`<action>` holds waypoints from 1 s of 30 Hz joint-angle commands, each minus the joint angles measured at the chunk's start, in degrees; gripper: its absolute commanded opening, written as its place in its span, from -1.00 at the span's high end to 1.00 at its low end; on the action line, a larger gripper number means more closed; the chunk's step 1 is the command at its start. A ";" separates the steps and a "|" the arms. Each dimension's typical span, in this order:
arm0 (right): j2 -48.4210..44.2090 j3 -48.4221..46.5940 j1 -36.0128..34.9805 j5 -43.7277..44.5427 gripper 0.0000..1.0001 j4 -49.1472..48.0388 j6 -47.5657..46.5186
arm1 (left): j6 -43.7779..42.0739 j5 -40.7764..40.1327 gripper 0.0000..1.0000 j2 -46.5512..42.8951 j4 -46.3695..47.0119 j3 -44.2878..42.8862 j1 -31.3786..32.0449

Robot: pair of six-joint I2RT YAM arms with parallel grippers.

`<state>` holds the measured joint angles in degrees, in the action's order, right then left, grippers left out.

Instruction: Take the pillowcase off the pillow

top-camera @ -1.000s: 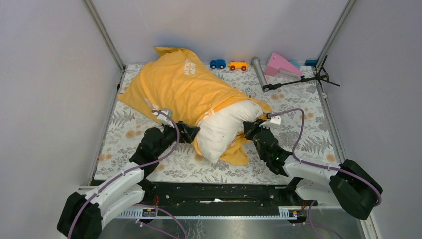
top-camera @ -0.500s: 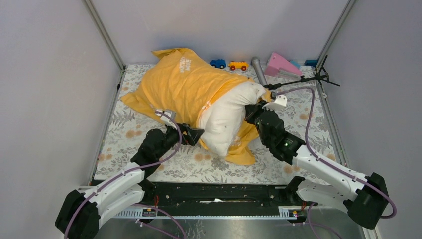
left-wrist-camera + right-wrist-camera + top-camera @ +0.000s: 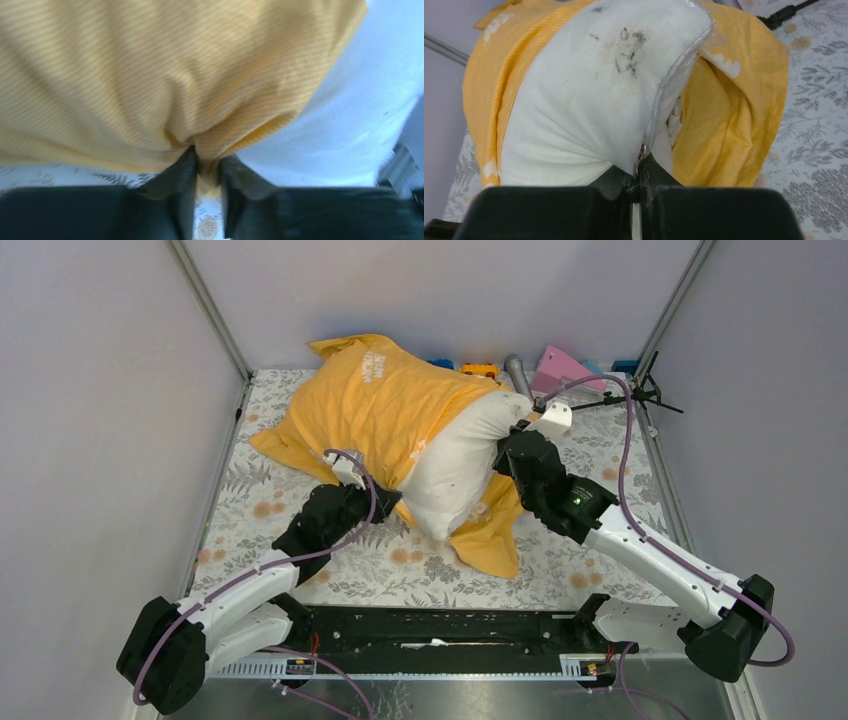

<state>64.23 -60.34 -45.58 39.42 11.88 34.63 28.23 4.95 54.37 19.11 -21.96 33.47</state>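
Observation:
The yellow-orange pillowcase [image 3: 385,410] with white lettering covers the far part of the off-white pillow [image 3: 455,465], whose near end sticks out bare. My left gripper [image 3: 385,508] is shut on a pinch of the pillowcase [image 3: 165,85] at its lower edge, the fold caught between the fingers at the left gripper [image 3: 207,162]. My right gripper [image 3: 510,445] is shut on the pillow [image 3: 594,95] along its zipper seam at the right gripper [image 3: 640,172], holding that end lifted. A loose flap of pillowcase [image 3: 734,105] hangs to the right of the pillow.
The floral table cloth [image 3: 250,510] covers the table. Along the back edge lie toy cars [image 3: 478,369], a grey cylinder [image 3: 517,373], a pink wedge [image 3: 565,365] and a black tripod [image 3: 640,392]. Grey walls enclose left, back and right.
The left gripper moved in to the pillowcase edge and closed on the fabric. The right arm lifted the pillow end up and farther back; the pillowcase stayed mostly where it was.

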 commanded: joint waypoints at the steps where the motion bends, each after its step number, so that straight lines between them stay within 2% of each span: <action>1: -5.61 -3.03 2.23 7.32 1.00 3.36 3.51 | 3.97 -21.21 0.71 -0.40 -10.90 -1.67 -1.81; 3: -8.94 -1.06 5.82 5.34 1.00 4.88 4.92 | 6.02 -23.13 0.77 -1.43 -11.95 -1.00 -3.52; 7: -15.71 1.51 12.91 4.03 1.00 7.20 6.40 | 8.75 -29.25 0.76 -2.46 -16.00 -1.46 -4.73; 10: -18.65 1.45 13.93 9.64 1.00 9.64 5.51 | 9.74 -35.77 0.75 -4.93 -20.80 -2.93 -4.65; 13: -19.69 1.98 13.95 10.49 1.00 10.10 4.40 | 9.81 -37.65 0.71 -9.72 -19.92 -0.86 -4.48; 15: -18.92 2.72 13.95 6.00 1.00 9.00 2.81 | 7.96 -34.69 0.58 -12.68 -17.27 0.49 -4.39; 18: -15.77 3.86 13.96 -8.60 1.00 5.40 0.39 | 0.90 -16.19 -0.06 -16.85 -8.49 2.97 -4.34; 19: -14.36 3.84 13.90 -14.09 1.00 4.44 0.24 | -0.56 -7.78 -0.16 -17.77 -4.30 4.33 -4.11; 22: -10.30 4.16 13.94 -26.86 1.00 0.30 0.21 | -2.08 4.42 -0.28 -18.89 5.55 6.76 -2.71; 26: -6.24 5.64 13.71 -35.69 1.00 -4.21 1.28 | -4.35 7.64 -0.40 -17.95 11.39 7.21 2.45; 28: -5.07 6.70 12.38 -36.91 1.00 -6.44 1.41 | -5.72 6.87 -0.49 -17.45 12.19 6.98 5.44; 30: -4.43 7.99 9.78 -36.90 1.00 -9.24 0.59 | -7.40 4.50 -0.68 -17.37 12.35 6.67 8.52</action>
<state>59.44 -53.36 -32.10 11.29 13.93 35.07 25.56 6.59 36.75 23.22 -14.85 37.78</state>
